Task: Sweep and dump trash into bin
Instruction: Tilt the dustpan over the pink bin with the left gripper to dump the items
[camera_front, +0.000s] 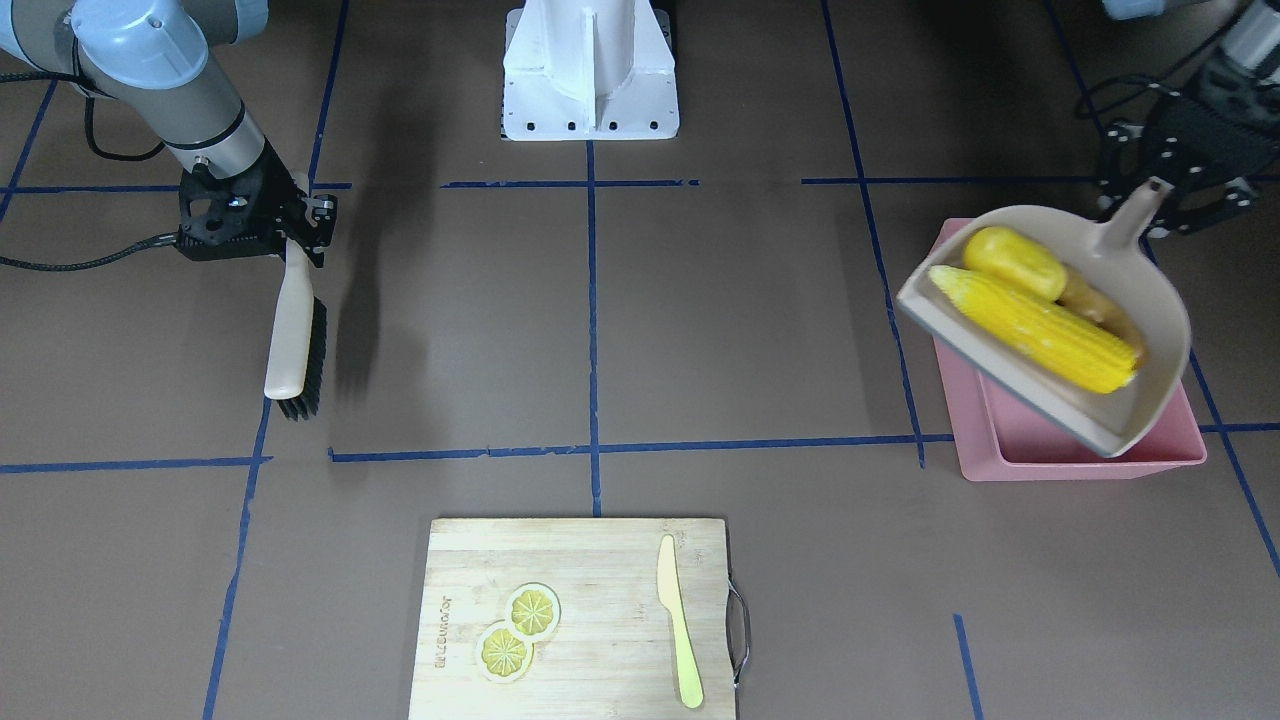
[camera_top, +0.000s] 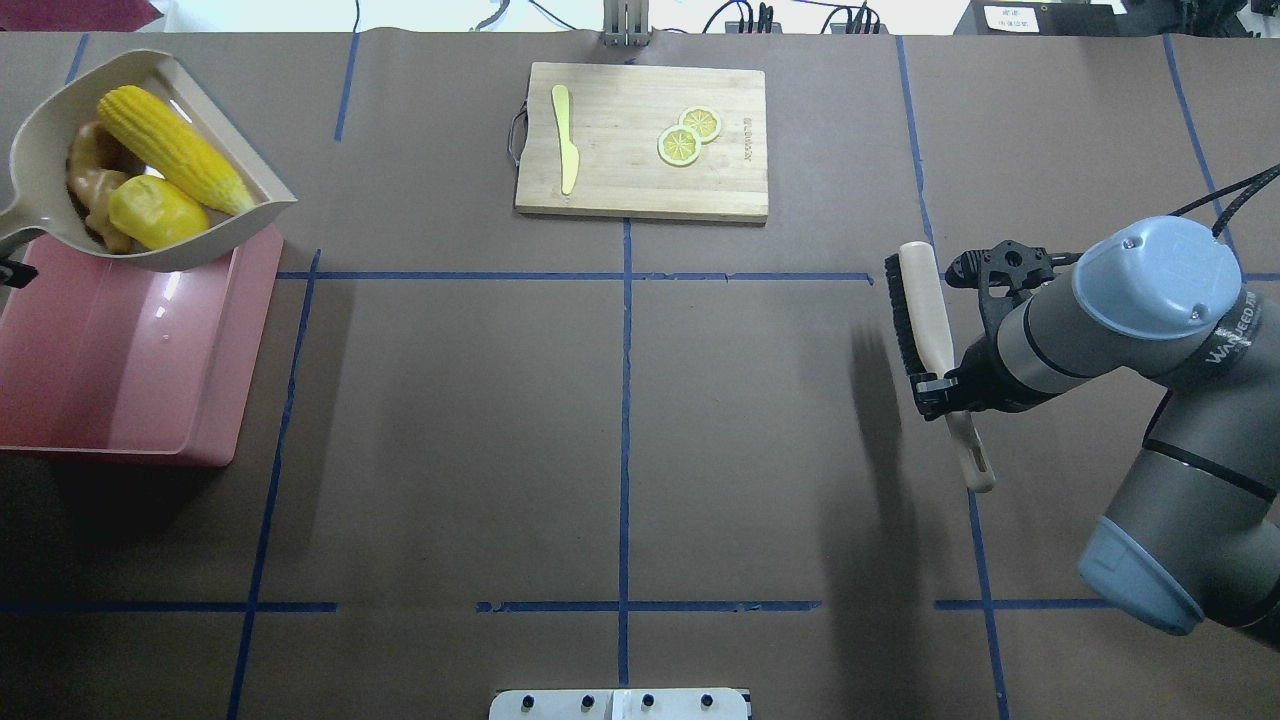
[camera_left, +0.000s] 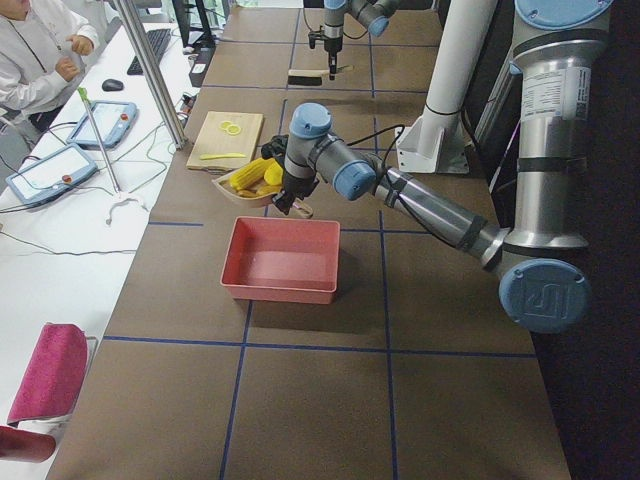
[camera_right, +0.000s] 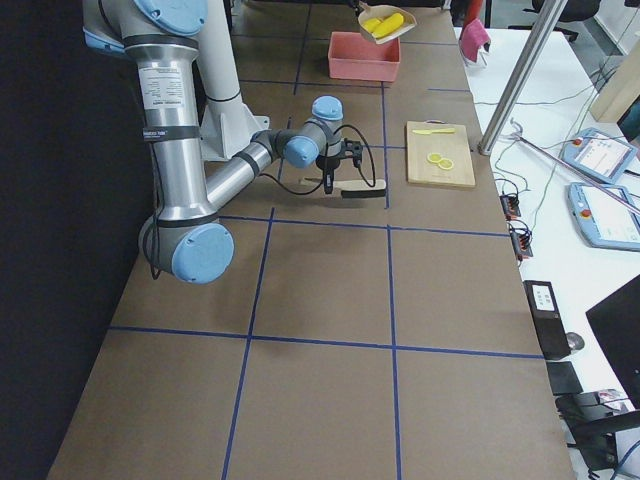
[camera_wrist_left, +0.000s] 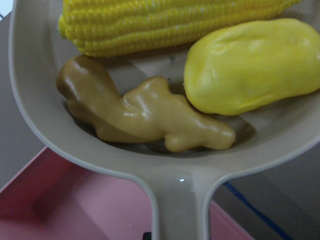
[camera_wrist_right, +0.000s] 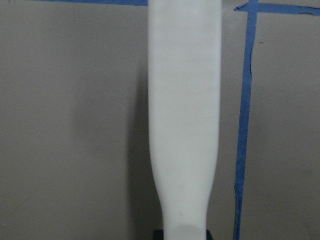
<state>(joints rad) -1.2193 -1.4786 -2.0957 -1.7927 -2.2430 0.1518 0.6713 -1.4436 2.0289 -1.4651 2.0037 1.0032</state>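
Trash, all three pieces of it, lies inside the beige dustpan. The corn cob runs along the pan's open lip. The yellow potato-like lump rests against it, and the tan ginger root is tucked into the rounded back wall near the handle. In the left wrist view we see the ginger touching the lump and lying just beside the cob.

We find the left gripper clamped on the end of the dustpan's handle, holding the pan tilted in the air over the pink bin. The front-facing and overhead views disagree through parallax, so we cannot tell exactly which part of the bin lies beneath the lip. The bin rests on the brown surface at the robot's left end, inside the blue tape grid.

Well apart, at the other end, the right gripper is closed around the pale handle of a hand brush. The brush's black bristles face sideways, and it casts a shadow on the surface beside it.

On the operators' side sits a wooden cutting board. It carries two overlapping lemon slices and a pale yellow knife, the slices and the knife apart from each other.
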